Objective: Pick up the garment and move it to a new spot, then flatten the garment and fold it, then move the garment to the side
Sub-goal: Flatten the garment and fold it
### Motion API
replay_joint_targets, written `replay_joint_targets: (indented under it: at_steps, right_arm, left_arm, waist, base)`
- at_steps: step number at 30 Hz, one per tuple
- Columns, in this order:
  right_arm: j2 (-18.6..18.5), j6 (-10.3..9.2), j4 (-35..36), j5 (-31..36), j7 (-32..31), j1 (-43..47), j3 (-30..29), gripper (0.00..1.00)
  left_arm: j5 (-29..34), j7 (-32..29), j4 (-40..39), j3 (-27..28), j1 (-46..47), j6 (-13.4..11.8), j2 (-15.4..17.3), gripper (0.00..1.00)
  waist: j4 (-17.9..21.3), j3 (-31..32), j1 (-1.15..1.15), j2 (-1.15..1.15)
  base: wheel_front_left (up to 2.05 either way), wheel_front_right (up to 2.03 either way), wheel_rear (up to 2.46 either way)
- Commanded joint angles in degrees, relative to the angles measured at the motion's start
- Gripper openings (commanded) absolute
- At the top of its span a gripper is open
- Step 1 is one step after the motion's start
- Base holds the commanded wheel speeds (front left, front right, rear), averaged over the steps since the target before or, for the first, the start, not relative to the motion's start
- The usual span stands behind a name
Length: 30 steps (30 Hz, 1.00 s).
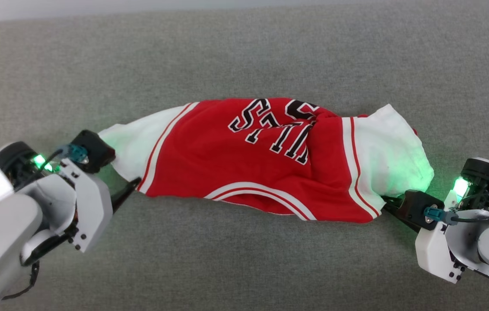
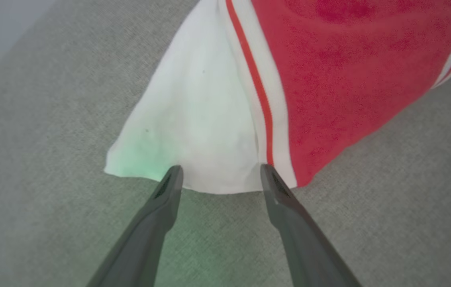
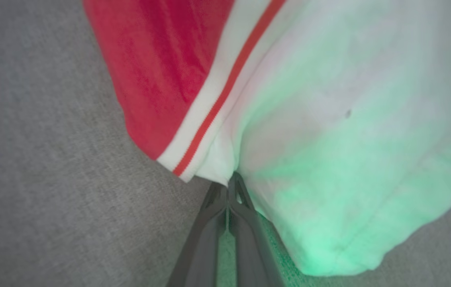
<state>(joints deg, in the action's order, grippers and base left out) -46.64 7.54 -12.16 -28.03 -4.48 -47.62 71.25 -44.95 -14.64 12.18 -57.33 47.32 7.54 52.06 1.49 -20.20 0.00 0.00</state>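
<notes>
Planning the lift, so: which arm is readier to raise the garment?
Right. The right gripper is shut on the garment at one sleeve's edge, apparently pinching it; the left gripper is open at the other sleeve's edge.

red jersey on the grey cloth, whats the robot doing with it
A two-armed robot is taking hold of a bunched red jersey-style shirt with white sleeves and black lettering, which lies across a grey fabric surface. Its right gripper is shut on the edge of one white sleeve, beside the striped trim. Its left gripper is open, its two dark fingers straddling the edge of the other white sleeve, not yet closed. The shirt rests on the surface, not flattened.
</notes>
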Motion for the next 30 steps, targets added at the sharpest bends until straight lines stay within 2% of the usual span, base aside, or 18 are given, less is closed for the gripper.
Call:
replay_joint_targets:
  at_steps: [1, 5, 6, 7, 8, 9, 10, 11, 16, 22, 23, 24, 26, 27, 30]
  right_arm:
    - [-0.8, -0.11, -1.8, 0.6, -0.8, 0.4, 0.6, 0.00]
    - [-0.3, -0.15, -1.8, 0.8, -0.8, -0.2, 0.2, 0.00]
    - [-0.2, -0.16, -1.8, 0.8, -0.8, -0.1, 0.1, 0.00]
    - [-0.1, -0.16, -1.9, 0.9, -0.9, -0.1, 0.0, 0.00]
    - [0.0, -0.16, -2.0, 1.0, -0.9, -0.1, -0.1, 0.00]
    - [0.2, -0.16, -2.0, 1.0, -0.9, -0.1, -0.2, 0.00]
    - [0.3, -0.16, -2.2, 0.9, -0.7, 0.0, -0.3, 0.00]
    - [0.5, -0.16, -2.2, 0.9, -0.5, 0.1, -0.6, 0.00]
    - [0.8, -0.15, -1.8, 0.2, 2.1, 1.4, -4.1, 0.00]
    - [0.0, -0.09, 1.8, -3.4, 5.9, 5.8, -13.6, 0.00]
    - [0.0, -0.09, 1.8, -3.4, 5.9, 5.8, -13.6, 0.00]
    - [-1.3, -0.09, 3.8, -4.0, 6.2, 7.5, -17.1, 0.00]
    - [-2.3, -0.09, 6.1, -4.8, 5.9, 9.1, -20.9, 0.00]
    - [-2.3, -0.09, 6.1, -4.8, 5.9, 9.1, -20.9, 0.00]
    - [-3.3, -0.09, 9.4, -6.9, 4.8, 12.1, -27.4, 0.00]
  left_arm:
    - [-1.5, -0.6, 0.9, -2.0, 1.4, -0.1, -0.2, 1.00]
    - [-6.5, -1.7, 3.2, -8.5, 5.2, -0.1, -1.2, 1.00]
    - [-7.5, -2.2, 3.6, -10.2, 6.0, -0.1, -1.4, 0.93]
    - [-8.1, -2.0, 4.2, -11.5, 7.0, -0.1, -1.5, 0.81]
    - [-8.9, -1.6, 4.8, -12.5, 7.7, -0.1, -1.8, 0.61]
    - [-9.9, -1.1, 5.3, -13.3, 8.2, -0.1, -2.1, 0.61]
    - [-10.9, -0.8, 5.6, -14.0, 8.6, -0.1, -2.2, 0.06]
    - [-11.7, -0.5, 6.0, -14.6, 8.9, -0.1, -2.3, 0.00]
    - [-14.8, 2.8, 7.3, -15.7, 8.9, -0.1, -1.5, 0.00]
    - [-21.7, 10.7, 5.9, -14.6, 8.7, -0.1, 0.4, 0.00]
    - [-21.7, 10.7, 5.9, -14.6, 8.7, -0.1, 0.4, 0.00]
    - [-25.4, 13.6, 3.5, -13.4, 8.3, -0.1, 1.0, 0.00]
    - [-28.8, 16.2, 0.3, -12.0, 8.3, -0.1, 2.0, 0.00]
    - [-28.8, 16.2, 0.3, -12.0, 8.3, -0.1, 2.0, 0.00]
    - [-32.4, 18.9, -3.9, -10.3, 9.0, -0.1, 3.1, 0.00]
  waist:
    - [0.5, -0.9, 0.00, 0.00]
    - [1.0, -1.9, 0.00, 0.00]
    - [1.1, -2.1, 0.00, 0.00]
    - [1.2, -2.2, 0.00, 0.00]
    - [1.2, -2.3, 0.00, 0.00]
    - [1.3, -2.4, 0.00, 0.00]
    - [1.4, -2.4, 0.00, 0.00]
    - [1.5, -2.3, 0.00, 0.00]
    - [1.8, -0.5, 0.00, 0.00]
    - [1.9, 2.8, 0.00, 0.00]
    - [1.9, 2.8, 0.00, 0.00]
    - [1.8, 3.6, 0.00, 0.00]
    - [1.8, 4.1, 0.00, 0.00]
    - [1.8, 4.1, 0.00, 0.00]
    - [1.5, 4.2, 0.00, 0.00]
  base:
    - [0.00, 0.00, 0.00]
    - [0.00, 0.00, 0.00]
    - [0.00, 0.00, 0.00]
    - [0.00, 0.00, 0.00]
    - [0.00, 0.00, 0.00]
    - [0.00, 0.00, 0.00]
    - [0.00, 0.00, 0.00]
    - [0.00, 0.00, 0.00]
    - [0.00, 0.00, 0.00]
    - [0.00, 0.00, 0.00]
    - [0.00, 0.00, 0.00]
    - [0.00, 0.00, 0.00]
    - [0.00, 0.00, 0.00]
    - [0.00, 0.00, 0.00]
    - [0.00, 0.00, 0.00]
